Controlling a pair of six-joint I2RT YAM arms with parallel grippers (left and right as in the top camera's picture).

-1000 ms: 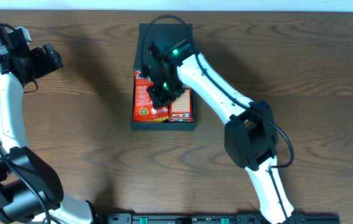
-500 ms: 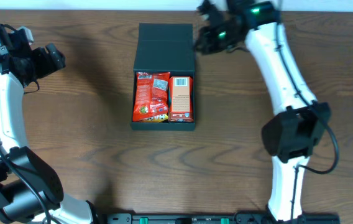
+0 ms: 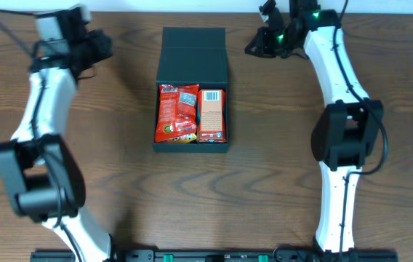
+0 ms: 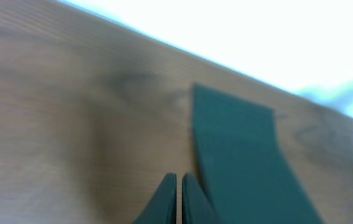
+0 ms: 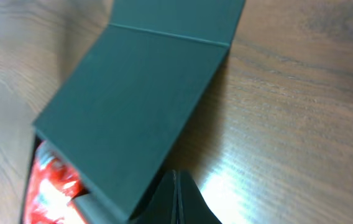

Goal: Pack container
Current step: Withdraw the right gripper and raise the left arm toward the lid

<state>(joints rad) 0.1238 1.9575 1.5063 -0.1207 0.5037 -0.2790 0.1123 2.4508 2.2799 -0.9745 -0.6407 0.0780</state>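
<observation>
The container (image 3: 192, 148) is a dark box in the middle of the table, and its flap lid (image 3: 193, 54) stands open toward the back. Inside lie a red snack bag (image 3: 177, 113) and an orange carton (image 3: 212, 115), side by side. My left gripper (image 3: 105, 45) hangs shut and empty to the left of the lid, apart from it. In the left wrist view the left gripper (image 4: 179, 182) sits shut next to the lid (image 4: 238, 149). My right gripper (image 3: 253, 46) is shut and empty just right of the lid. The right wrist view shows the right gripper (image 5: 176, 180) by the lid (image 5: 133, 99) and the red bag (image 5: 49, 180).
Brown wooden table (image 3: 105, 182) all around the box. The table's back edge (image 3: 134, 12) runs just behind both grippers. The arm bases and a black rail (image 3: 214, 255) sit at the front edge.
The right arm lifted out of the container and went to the back right of the lid. The left arm swung in from the far left toward the lid, and its jaws shut.
</observation>
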